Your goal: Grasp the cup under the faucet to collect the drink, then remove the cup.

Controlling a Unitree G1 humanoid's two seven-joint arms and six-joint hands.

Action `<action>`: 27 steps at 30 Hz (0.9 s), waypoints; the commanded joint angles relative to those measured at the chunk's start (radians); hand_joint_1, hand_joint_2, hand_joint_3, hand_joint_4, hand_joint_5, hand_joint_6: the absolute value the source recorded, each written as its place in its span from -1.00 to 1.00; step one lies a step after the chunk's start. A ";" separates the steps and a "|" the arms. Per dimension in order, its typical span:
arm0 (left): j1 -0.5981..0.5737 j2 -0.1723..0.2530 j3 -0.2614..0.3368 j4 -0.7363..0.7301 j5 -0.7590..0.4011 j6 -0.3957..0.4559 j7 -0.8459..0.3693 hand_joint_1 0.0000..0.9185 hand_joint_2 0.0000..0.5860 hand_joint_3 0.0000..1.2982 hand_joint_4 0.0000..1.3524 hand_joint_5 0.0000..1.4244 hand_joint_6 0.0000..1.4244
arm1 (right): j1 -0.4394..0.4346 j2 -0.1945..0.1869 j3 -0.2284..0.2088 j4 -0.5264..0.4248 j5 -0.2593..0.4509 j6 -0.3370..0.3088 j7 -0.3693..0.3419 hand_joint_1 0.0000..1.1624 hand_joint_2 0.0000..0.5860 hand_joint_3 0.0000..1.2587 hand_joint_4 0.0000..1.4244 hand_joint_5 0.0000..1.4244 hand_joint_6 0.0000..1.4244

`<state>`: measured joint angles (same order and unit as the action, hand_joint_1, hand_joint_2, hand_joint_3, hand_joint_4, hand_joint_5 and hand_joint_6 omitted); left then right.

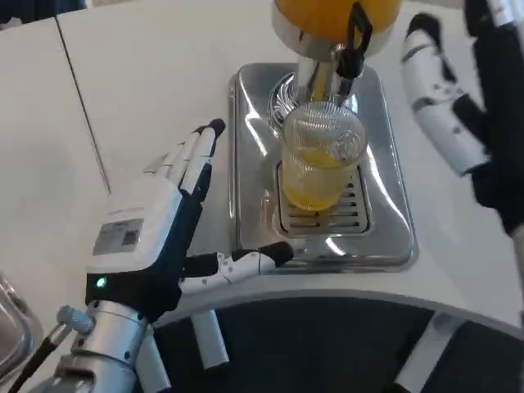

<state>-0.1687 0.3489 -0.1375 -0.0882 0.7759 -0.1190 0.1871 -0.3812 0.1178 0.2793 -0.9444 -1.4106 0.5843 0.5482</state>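
A clear ribbed cup (pixel 321 162) stands on the grille of the silver drip tray (pixel 385 221), right under the black faucet (pixel 357 39) of the orange drink dispenser (pixel 327 15). Yellow drink fills the cup's lower part. My left hand (pixel 168 225) is held open above the table just left of the tray, fingers stretched toward the far side and thumb pointing at the tray's front edge; it does not touch the cup. My right hand (pixel 458 106) is raised at the upper right beside the dispenser, blurred, holding nothing that I can see.
The white table (pixel 147 90) has a curved front edge just below the tray. A thin dark line runs across the table at the left. A metal part (pixel 12 319) shows at the lower left corner.
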 commanded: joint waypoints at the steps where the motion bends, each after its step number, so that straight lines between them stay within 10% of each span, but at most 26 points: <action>1: -0.004 0.009 -0.016 0.014 -0.004 -0.019 0.003 -0.62 -0.87 -1.00 -1.00 -0.91 -0.85 | 0.153 0.089 0.005 -0.081 0.048 -0.007 -0.004 -1.00 1.00 -1.00 -1.00 -1.00 -1.00; 5: -0.003 0.015 -0.018 0.020 -0.005 -0.020 -0.002 -0.63 -0.86 -1.00 -1.00 -0.91 -0.85 | 0.254 0.071 -0.029 -0.103 0.097 -0.064 0.000 -1.00 1.00 -1.00 -1.00 -1.00 -1.00; 15: -0.011 0.038 -0.039 0.024 0.004 -0.018 -0.016 -0.65 -0.86 -1.00 -1.00 -0.91 -0.85 | 0.420 -0.007 -0.291 -0.103 0.316 -0.292 0.062 -1.00 1.00 -1.00 -1.00 -1.00 -1.00; 27: -0.004 0.052 -0.050 0.020 0.014 -0.008 -0.021 -0.71 -0.87 -1.00 -1.00 -0.91 -0.87 | 0.612 -0.250 -0.535 -0.103 0.595 -0.567 0.132 -0.91 0.86 -1.00 -1.00 -1.00 -1.00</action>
<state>-0.1750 0.3961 -0.1752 -0.0700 0.7838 -0.1243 0.1753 0.1715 -0.0797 -0.2083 -1.0331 -0.8751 0.0454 0.6844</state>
